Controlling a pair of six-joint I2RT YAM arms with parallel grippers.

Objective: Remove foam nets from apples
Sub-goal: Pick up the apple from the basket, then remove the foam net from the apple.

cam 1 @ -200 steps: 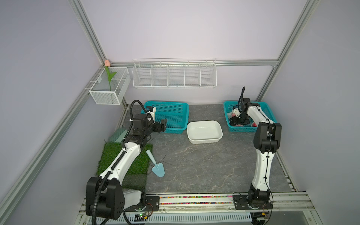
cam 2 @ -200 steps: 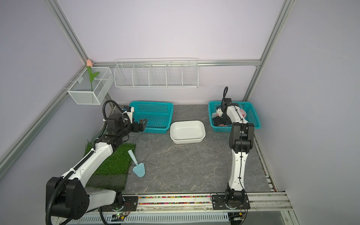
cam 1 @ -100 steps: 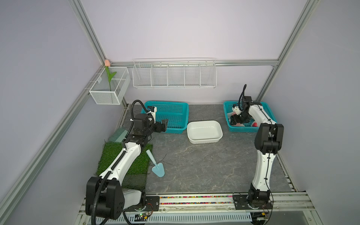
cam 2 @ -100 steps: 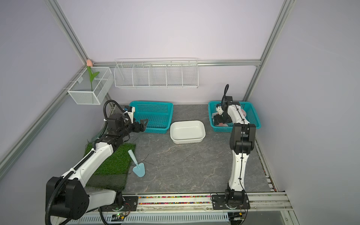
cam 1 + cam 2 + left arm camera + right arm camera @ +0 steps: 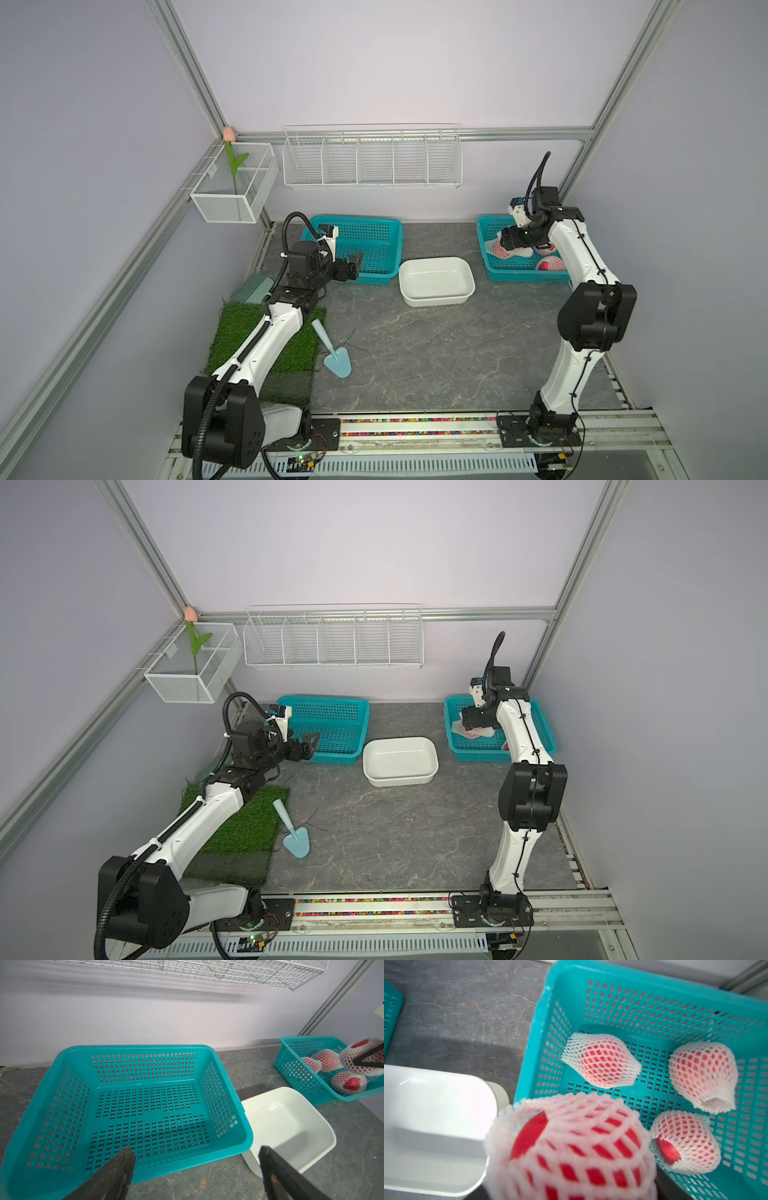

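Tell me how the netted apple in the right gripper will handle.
The foam net looks soft and loose, so it will probably squash and slide under the right gripper. The apple looks round and smooth, so it could slip out through the open end. Set down, it would likely roll.

Left pincer (image 5: 195,1152) wide, right pincer (image 5: 508,246) tight.

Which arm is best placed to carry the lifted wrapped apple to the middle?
Right. The right gripper clamps its jaws on a red apple in white foam net, raised above the teal plastic basket. The left gripper hangs open and empty by the other teal basket.
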